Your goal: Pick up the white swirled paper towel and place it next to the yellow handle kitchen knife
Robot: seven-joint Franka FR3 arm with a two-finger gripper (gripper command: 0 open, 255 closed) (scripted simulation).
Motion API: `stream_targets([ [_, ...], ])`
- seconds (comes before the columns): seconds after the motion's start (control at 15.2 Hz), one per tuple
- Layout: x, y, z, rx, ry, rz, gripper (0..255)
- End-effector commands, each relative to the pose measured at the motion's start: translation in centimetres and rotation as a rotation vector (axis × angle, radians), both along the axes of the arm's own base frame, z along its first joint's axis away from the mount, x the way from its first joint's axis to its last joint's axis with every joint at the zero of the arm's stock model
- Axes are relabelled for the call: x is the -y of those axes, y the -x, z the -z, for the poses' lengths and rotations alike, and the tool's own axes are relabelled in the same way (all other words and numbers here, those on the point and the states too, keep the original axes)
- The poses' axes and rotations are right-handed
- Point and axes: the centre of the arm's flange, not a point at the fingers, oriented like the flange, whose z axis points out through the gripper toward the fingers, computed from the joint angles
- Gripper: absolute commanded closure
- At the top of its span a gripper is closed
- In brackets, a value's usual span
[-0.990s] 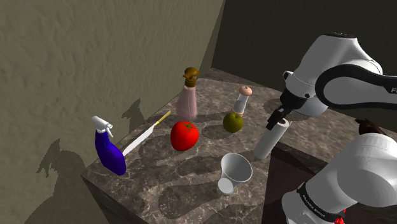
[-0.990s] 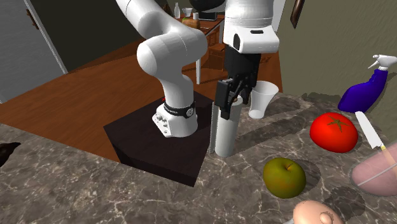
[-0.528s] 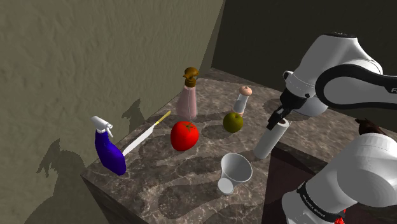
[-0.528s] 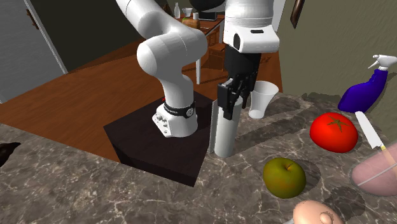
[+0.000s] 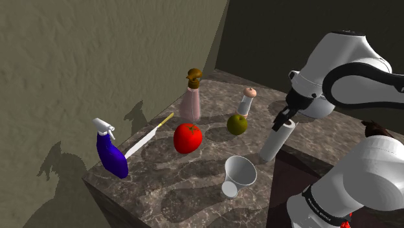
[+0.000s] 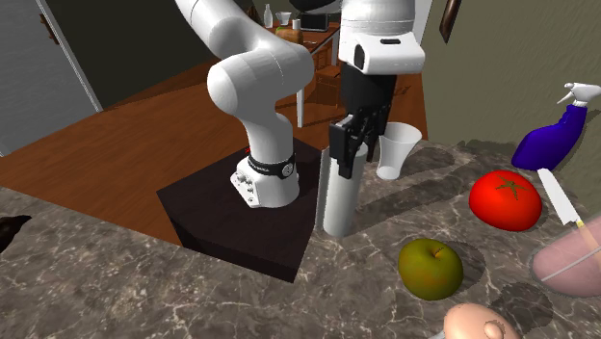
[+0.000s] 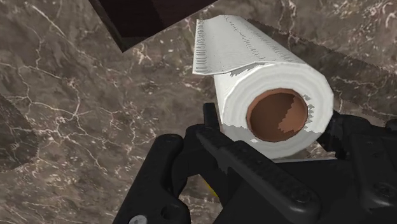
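The paper towel roll (image 6: 339,204) is pinched at its upper end by the gripper (image 6: 349,144), at the counter (image 5: 194,188) edge. Its brown core (image 7: 278,113) is shown by the wrist view; the yellow-handled knife (image 5: 147,137), well apart, by the shoulder view.

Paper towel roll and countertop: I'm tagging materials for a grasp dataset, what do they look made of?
Paper towel roll: soft matte white paper, with fine embossed texture and a loose sheet edge; its brown core looks like cardboard. Countertop: dark stone, probably marble, going by pale veins and slight sheen.
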Motion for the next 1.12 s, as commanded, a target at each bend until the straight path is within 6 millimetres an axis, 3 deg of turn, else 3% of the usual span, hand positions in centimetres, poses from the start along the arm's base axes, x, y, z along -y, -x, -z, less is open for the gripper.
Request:
stream_targets([
  [0.0,0.0,0.0,-0.9,-0.001,0.0,0.0,255],
  [1.06,0.0,0.0,-9.3,-0.001,0.0,0.0,255],
])
